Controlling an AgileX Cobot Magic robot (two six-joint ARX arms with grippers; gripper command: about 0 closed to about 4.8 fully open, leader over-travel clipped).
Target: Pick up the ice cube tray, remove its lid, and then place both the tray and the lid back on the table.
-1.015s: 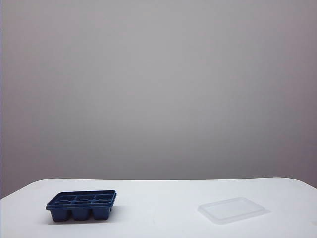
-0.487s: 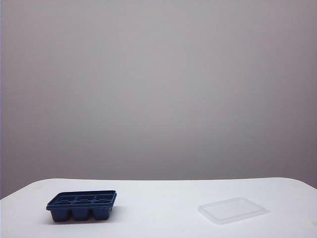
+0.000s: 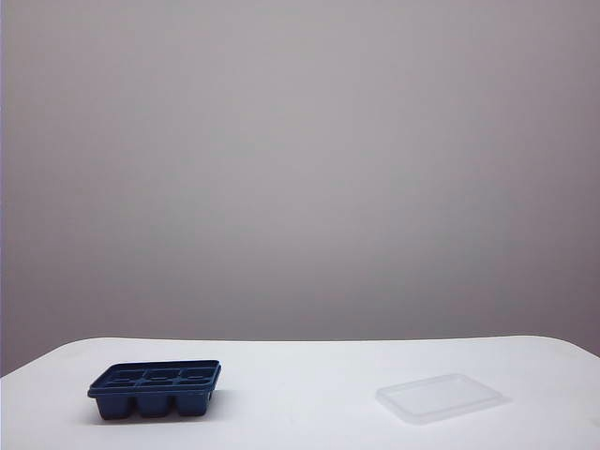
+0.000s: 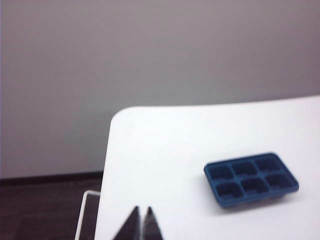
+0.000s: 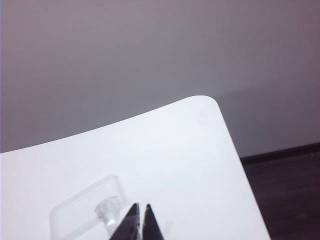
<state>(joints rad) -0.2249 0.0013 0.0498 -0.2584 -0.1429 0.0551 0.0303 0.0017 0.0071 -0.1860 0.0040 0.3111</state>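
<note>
The dark blue ice cube tray [image 3: 156,388] [image 4: 251,179] rests uncovered on the white table [image 3: 309,375] at the left. The clear lid [image 3: 439,397] [image 5: 85,212] lies flat on the table at the right, well apart from the tray. Neither arm shows in the exterior view. In the left wrist view my left gripper [image 4: 141,210] is shut and empty, pulled back from the tray near the table's left edge. In the right wrist view my right gripper [image 5: 141,206] is shut and empty, just beside the lid.
A plain grey wall stands behind the table. The table's left edge [image 4: 106,170] and a thin white frame [image 4: 82,215] over dark floor show in the left wrist view. The rounded far right corner [image 5: 207,102] shows in the right wrist view.
</note>
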